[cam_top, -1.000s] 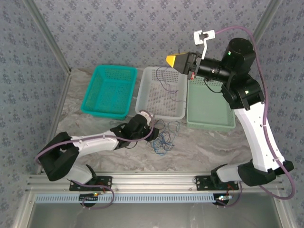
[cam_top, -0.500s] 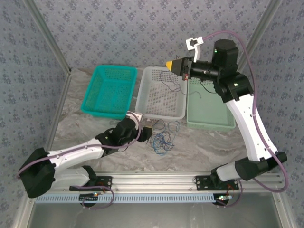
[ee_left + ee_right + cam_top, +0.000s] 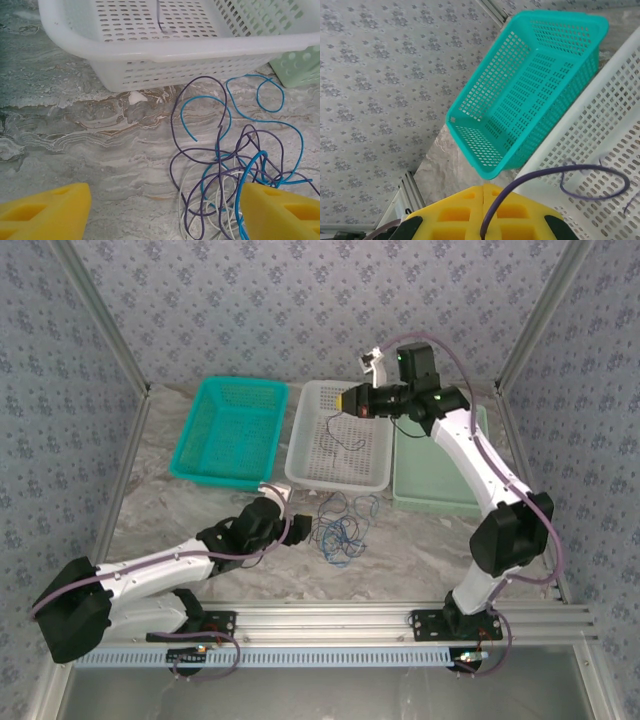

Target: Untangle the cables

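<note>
Yellow-fingered right gripper (image 3: 484,189) clenched on purple cable (image 3: 560,169), upper centre of top view, above white basket (image 3: 335,480). Tangle of cables (image 3: 225,170) lies on table (image 3: 75,130) just below basket, lower right in left wrist view. Left gripper (image 3: 162,210) released, jaws wide. You lower it on one blue loop (image 3: 202,98) only, never whole knot.

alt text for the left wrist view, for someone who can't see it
A tangle of purple, blue and whitish cables lies on a marbled table, just ahead of the open left gripper, its yellow fingers at the bottom corners. Behind stand a white basket and the corner of a pale green basket.
</note>
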Robot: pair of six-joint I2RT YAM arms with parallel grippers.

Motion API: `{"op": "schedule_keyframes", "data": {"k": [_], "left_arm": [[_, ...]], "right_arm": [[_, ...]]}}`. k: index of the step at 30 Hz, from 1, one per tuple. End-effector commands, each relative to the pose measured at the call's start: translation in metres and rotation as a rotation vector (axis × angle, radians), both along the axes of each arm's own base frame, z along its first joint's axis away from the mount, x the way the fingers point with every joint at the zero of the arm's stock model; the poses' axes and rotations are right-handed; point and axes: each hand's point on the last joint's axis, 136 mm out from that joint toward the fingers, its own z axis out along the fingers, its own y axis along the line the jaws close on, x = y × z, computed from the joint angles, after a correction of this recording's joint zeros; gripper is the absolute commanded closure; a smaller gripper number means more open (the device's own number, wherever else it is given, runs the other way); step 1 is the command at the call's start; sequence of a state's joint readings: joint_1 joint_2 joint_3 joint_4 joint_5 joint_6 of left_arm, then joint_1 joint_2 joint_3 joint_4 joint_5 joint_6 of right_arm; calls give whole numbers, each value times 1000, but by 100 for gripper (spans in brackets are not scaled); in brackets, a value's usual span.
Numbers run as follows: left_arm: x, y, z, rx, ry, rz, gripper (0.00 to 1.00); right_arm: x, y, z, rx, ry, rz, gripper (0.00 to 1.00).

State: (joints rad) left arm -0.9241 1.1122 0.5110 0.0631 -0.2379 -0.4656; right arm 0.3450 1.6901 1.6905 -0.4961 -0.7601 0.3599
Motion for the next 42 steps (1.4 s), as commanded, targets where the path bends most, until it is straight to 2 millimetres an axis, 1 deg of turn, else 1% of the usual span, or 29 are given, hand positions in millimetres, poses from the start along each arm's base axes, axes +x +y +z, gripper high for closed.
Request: {"op": "schedule_keyframes", "data": {"k": [1,3,5,6,8,10,12,14,17,18,21,23,25,29,31,32,34,36,40,42], "left_arm": [[2,3,5,-5,-17,27,21],[3,3,4,-2,-17,29,21],[3,3,2,1,-13,28,20],[3,2,0,5,-10,26,20],[2,1,-4,14,7,22,20],[0,-1,-10,19,29,15,21],[-1,-4,-13,13,42,1,23],[-2,-7,-15,6,49,-9,25],[-2,-9,-18,13,56,-18,27],[-1,-11,-18,16,57,-21,27],[0,-19,-17,17,57,-47,27],[3,-24,-16,26,52,-63,27],[7,-30,-14,40,40,-77,28],[14,-42,-9,54,24,-112,29],[16,-48,-9,58,30,-127,30],[17,-51,-9,54,36,-136,30],[19,-57,-9,44,50,-151,32],[21,-59,-13,52,67,-152,33],[27,-58,-27,69,124,-128,36],[28,-60,-30,63,142,-128,38]], "right_arm": [[14,-1,-22,-32,2,-18,100],[23,-1,-42,-53,37,-34,100],[29,0,-62,-69,75,-42,94],[33,-1,-73,-80,98,-46,89],[37,-1,-91,-99,143,-47,83],[40,-5,-105,-126,185,-57,68],[42,-10,-113,-150,195,-71,62],[45,-18,-114,-169,190,-99,46],[41,-26,-106,-171,175,-114,23],[38,-28,-102,-177,161,-117,18],[25,-38,-92,-213,106,-134,17],[13,-45,-93,-256,78,-144,16],[-3,-53,-95,-298,50,-152,15],[-34,-69,-111,-362,33,-189,17],[-47,-75,-114,-369,20,-209,19],[-56,-78,-125,-382,38,-213,20],[-68,-83,-131,-401,38,-229,21],[-78,-87,-134,-414,30,-248,22],[-92,-97,-136,-413,5,-289,24],[-96,-100,-135,-411,-4,-301,28]]}}
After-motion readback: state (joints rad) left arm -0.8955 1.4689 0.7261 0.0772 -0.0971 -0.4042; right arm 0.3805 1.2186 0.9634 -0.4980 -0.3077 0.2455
